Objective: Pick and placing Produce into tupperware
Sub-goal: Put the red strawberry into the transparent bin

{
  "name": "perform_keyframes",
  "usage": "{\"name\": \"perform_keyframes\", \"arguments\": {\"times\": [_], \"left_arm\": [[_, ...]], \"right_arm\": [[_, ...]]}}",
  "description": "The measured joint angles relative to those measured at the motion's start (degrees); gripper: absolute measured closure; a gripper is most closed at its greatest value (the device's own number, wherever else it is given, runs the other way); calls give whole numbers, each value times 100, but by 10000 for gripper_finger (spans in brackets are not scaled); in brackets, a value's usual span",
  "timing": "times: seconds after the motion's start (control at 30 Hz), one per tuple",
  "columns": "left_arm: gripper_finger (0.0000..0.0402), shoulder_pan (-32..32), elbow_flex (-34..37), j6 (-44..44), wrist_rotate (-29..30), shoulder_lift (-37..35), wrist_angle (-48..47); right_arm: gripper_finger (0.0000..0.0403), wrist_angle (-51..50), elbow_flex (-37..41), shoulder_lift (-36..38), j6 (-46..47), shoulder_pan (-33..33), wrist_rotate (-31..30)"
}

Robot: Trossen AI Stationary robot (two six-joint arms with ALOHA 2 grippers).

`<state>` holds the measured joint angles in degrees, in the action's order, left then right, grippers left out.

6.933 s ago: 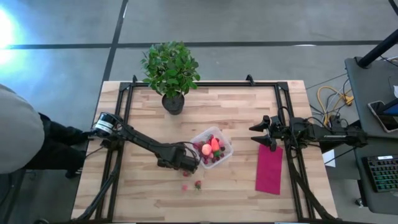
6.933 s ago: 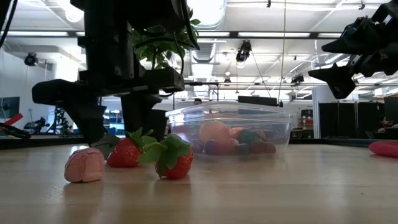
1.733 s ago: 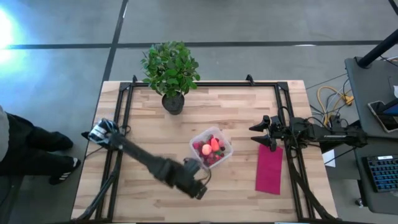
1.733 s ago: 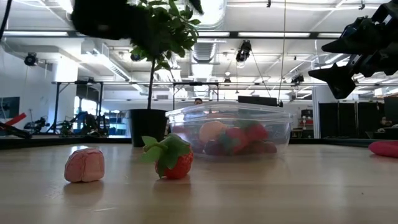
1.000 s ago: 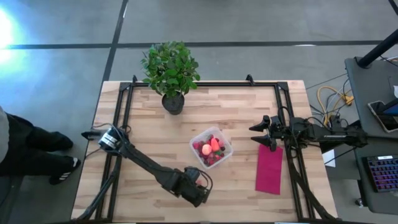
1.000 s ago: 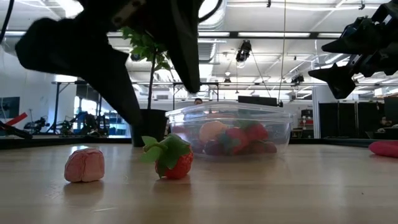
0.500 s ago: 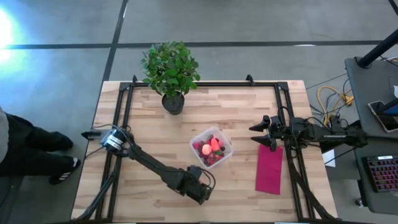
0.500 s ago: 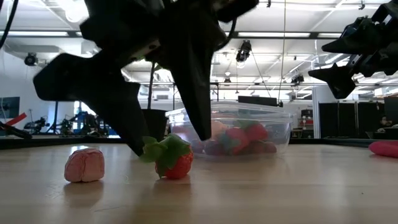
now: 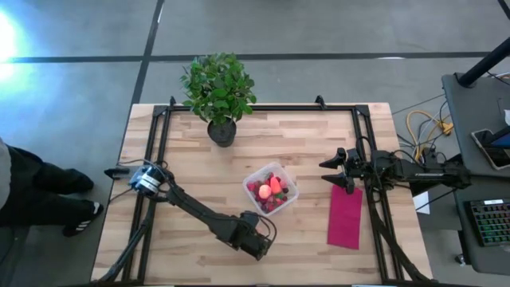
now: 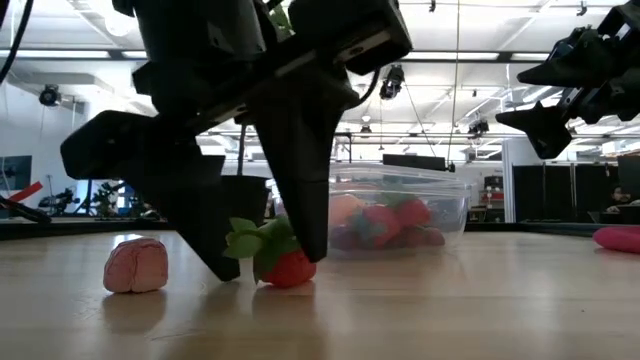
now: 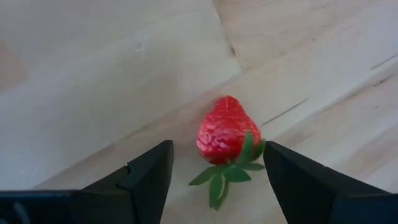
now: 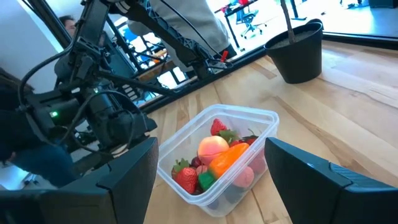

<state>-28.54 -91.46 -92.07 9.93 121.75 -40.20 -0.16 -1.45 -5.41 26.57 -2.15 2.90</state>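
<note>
Strawberry (image 11: 222,135): glossy, pitted red cone with a limp green leafy top, lying on the counter (image 9: 191,167) near the front edge, just in front of the tub.
Tub (image 9: 270,189): clear thin plastic, square with rounded corners, mid-counter; it holds red berries, an orange toy vegetable with a green end and a round pink-orange fruit.
Pink lump (image 10: 136,265): matte, lobed, rounded, on the counter left of the strawberry, apart from it.
Counter: pale wood planks with fine seams.
Cloth (image 9: 345,216): flat magenta rectangle, right side.
Plant (image 9: 217,86): leafy green, dark round pot, far edge.
Change: half a second ago the left fingers hung just above the strawberry; now they reach the counter on either side of it.
Left end effector (image 10: 262,262): arm stretched low and forward, fingers spread, straddling the strawberry, not closed on it.
Right end effector (image 9: 329,171): raised at the right, above the cloth's far end, fingers apart, nothing held.
</note>
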Motion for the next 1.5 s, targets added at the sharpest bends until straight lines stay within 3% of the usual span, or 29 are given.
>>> {"name": "perform_keyframes", "arguments": {"times": [0.2,0.5,0.67,0.8,1.03,1.27,1.5], "left_arm": [[174,32,0,149,-36,0,8],[275,46,0,303,-34,0,15],[298,73,-49,416,7,-27,11],[290,112,-283,762,549,-290,15],[285,383,-551,2057,2135,-1047,44],[274,1242,-535,2991,1744,-968,173],[185,1478,-472,2955,1458,-907,-448]], "right_arm": [[117,0,0,0,0,0,2],[117,-1,0,0,0,0,1],[117,-1,0,0,0,0,2],[117,-2,0,0,0,0,2],[117,0,0,0,0,0,0],[117,-2,0,7,0,0,2],[117,-2,0,4,0,0,2]]}}
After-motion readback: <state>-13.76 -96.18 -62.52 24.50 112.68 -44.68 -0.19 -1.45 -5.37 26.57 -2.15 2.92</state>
